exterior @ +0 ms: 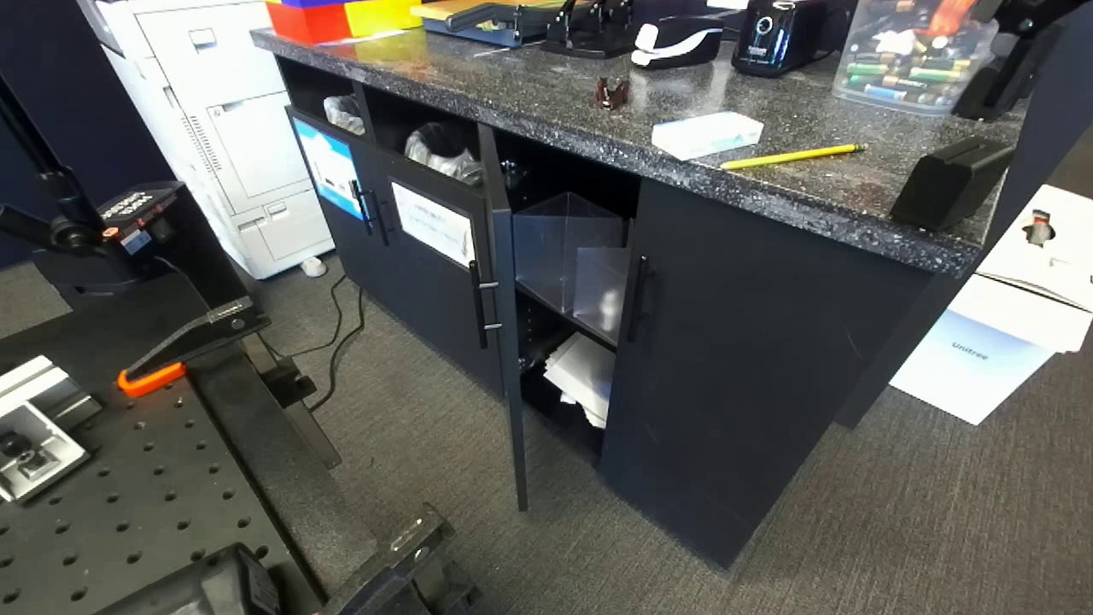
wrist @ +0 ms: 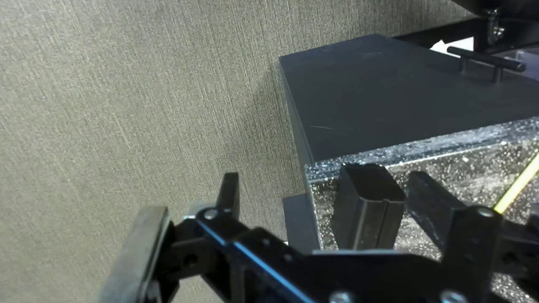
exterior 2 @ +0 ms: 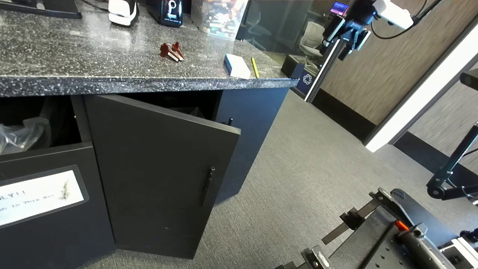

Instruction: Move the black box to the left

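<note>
At the left end of the surface (exterior: 529,81), a red bin (exterior: 312,24) stands beside a yellow bin (exterior: 380,17). Next along, well back from the front edge, come a white-and-black gadget (exterior 2: 121,15) and, to its right, a black gadget (exterior 2: 171,16). Below the front edge there, a dark cabinet door (exterior 2: 160,179) stands ajar. A dark red staple remover (exterior 2: 172,52) lies in front of the black gadget, nearer the front edge. Farther right, a clear tub (exterior 2: 218,36) of markers stands back near the right edge. Forward of it, close to the front edge, a white pad (exterior 2: 239,67) with a blue side lies just beside a yellow pencil (exterior 2: 255,68), the pencil on its right. In both exterior views the black box (exterior: 948,186) is at the front right corner of the surface, near both edges and to the right of the pencil. Past the right edge, white cartons (exterior: 1025,299) stand lower down. The pincer (wrist: 324,191) hangs in the air, apart from the black box, released: its fingers (wrist: 429,206) are spread wide. In the wrist view the black box shows between them, nearer the finger on the pencil's side.
</note>
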